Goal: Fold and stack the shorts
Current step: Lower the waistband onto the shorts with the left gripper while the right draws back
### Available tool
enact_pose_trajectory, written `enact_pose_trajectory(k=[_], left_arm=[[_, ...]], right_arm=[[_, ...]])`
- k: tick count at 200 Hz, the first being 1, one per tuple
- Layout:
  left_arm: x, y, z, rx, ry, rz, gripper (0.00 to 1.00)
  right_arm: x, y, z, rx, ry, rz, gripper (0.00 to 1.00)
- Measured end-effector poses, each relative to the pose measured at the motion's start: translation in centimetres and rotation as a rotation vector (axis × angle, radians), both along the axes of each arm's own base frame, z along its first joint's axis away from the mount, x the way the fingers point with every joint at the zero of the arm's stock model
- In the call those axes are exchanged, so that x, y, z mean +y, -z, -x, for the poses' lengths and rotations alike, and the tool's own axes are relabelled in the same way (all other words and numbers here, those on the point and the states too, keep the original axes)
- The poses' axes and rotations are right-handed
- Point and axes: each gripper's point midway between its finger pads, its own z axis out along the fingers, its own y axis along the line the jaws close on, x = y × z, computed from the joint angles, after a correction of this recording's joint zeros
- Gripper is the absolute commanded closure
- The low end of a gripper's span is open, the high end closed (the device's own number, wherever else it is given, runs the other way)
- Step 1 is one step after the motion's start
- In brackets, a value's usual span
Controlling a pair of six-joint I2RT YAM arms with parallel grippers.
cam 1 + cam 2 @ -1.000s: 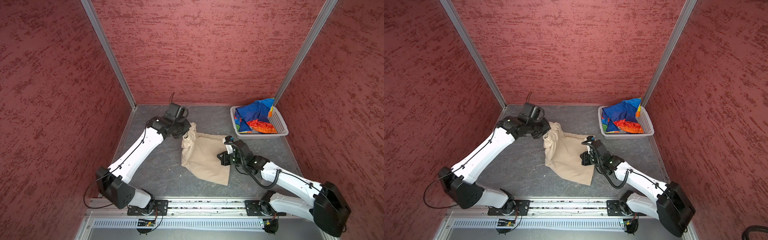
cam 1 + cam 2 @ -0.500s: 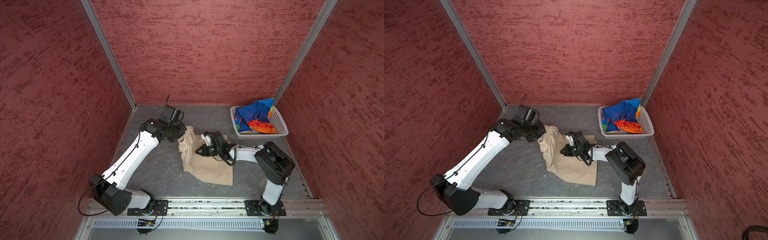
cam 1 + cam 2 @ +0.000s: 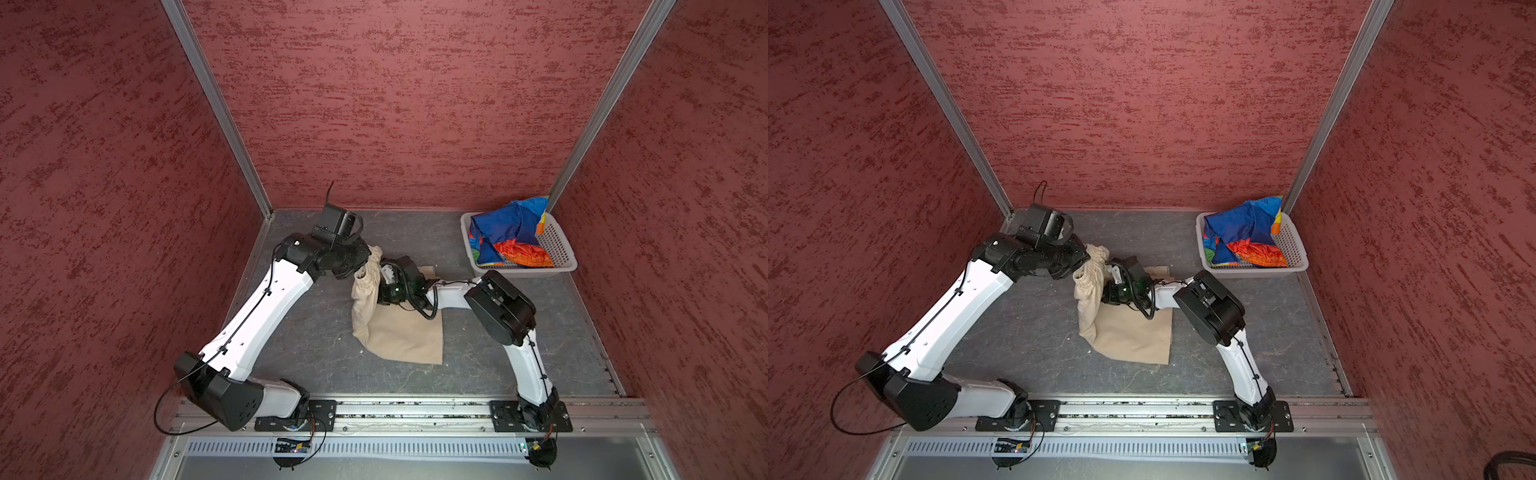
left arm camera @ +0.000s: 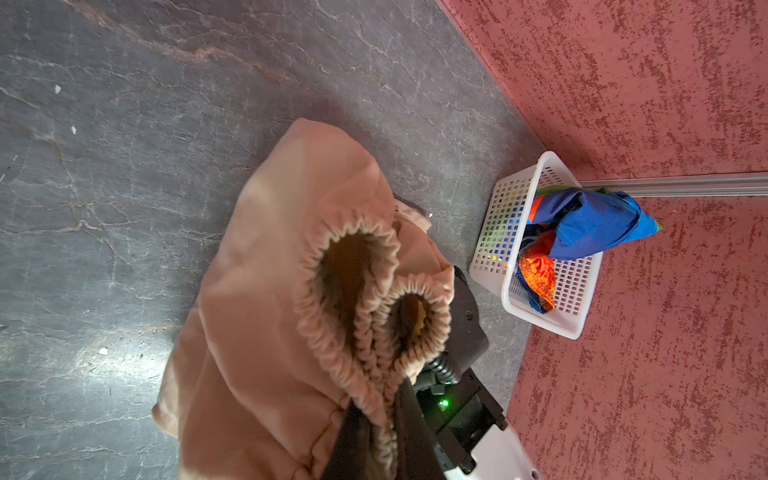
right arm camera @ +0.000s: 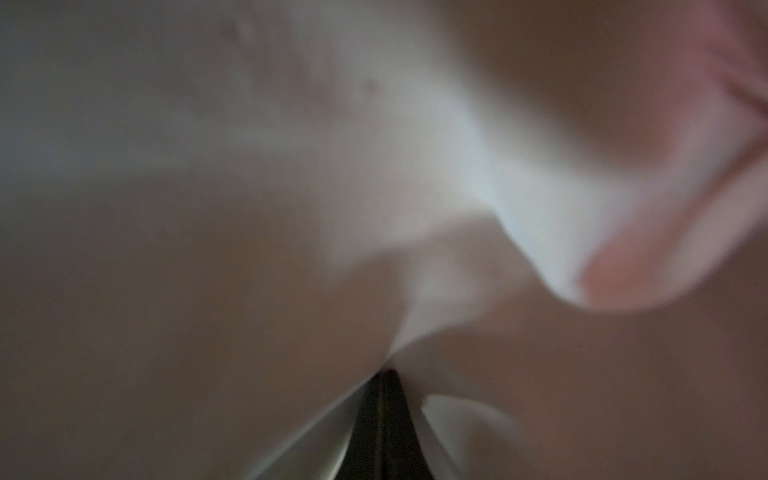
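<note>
left gripper (image 4: 380,419): fingers clamped on the gathered waistband of the beige shorts (image 4: 270,332). The waist end is lifted off the table (image 4: 124,166) and the elastic opening gapes in two loops.
right gripper (image 5: 384,386): fingers together, pale cloth pinched at the tips. The wrist view is blurred and filled with fabric. In both top views the tips are hidden behind the raised waistband, and the wrist sits just beside the left gripper (image 3: 362,266).
beige shorts (image 3: 403,336): mid-table between the two arms. The waist end is bunched and raised at the far-left corner, and the leg end lies flat towards the front rail. A small flap of cloth pokes out behind the right wrist.
rainbow shorts (image 3: 507,237): crumpled in the white perforated basket (image 3: 536,272). A blue panel is on top with orange below it, and one corner sticks up above the rim.
basket (image 3: 1254,272): far-right corner of the table, against the wall, well apart from the beige shorts (image 3: 1133,336).
stack: not yet made, and the two pairs are apart.
</note>
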Motion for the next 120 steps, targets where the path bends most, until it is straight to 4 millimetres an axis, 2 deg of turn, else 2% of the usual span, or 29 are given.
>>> enact_pose_trajectory(k=[27,39,48,64,72,88,101,109,120], left_arm=[[0.0,0.1,0.0,0.005,0.002,0.004,1.0],[-0.1,0.4,0.1,0.012,0.005,0.004,1.0],[-0.1,1.0,0.2,0.025,0.007,0.004,1.0],[-0.1,2.6,0.6,0.063,0.012,-0.004,1.0],[0.0,3.5,0.8,0.087,0.013,-0.012,1.0],[0.0,5.0,0.8,0.127,0.014,-0.026,1.0],[-0.2,6.1,0.7,0.155,0.018,-0.034,1.0],[-0.4,6.8,0.6,0.174,0.022,-0.037,1.0],[-0.8,7.7,0.2,0.191,0.028,-0.043,0.99]], right_arm=[[1.5,-1.1,0.7,0.003,-0.028,-0.039,1.0],[1.3,-0.9,0.9,0.011,-0.027,-0.048,1.0],[0.5,-0.7,0.9,0.028,-0.017,-0.052,1.0],[-2.4,-0.1,0.9,0.067,0.025,-0.049,1.0],[-4.6,0.0,0.9,0.091,0.057,-0.044,1.0],[-8.7,-1.0,0.8,0.11,0.12,-0.048,0.99],[-12.1,-3.2,0.7,0.085,0.18,-0.061,0.98],[-14.1,-5.2,0.8,0.042,0.212,-0.07,0.97],[-15.9,-8.2,1.4,-0.028,0.239,-0.081,0.97]])
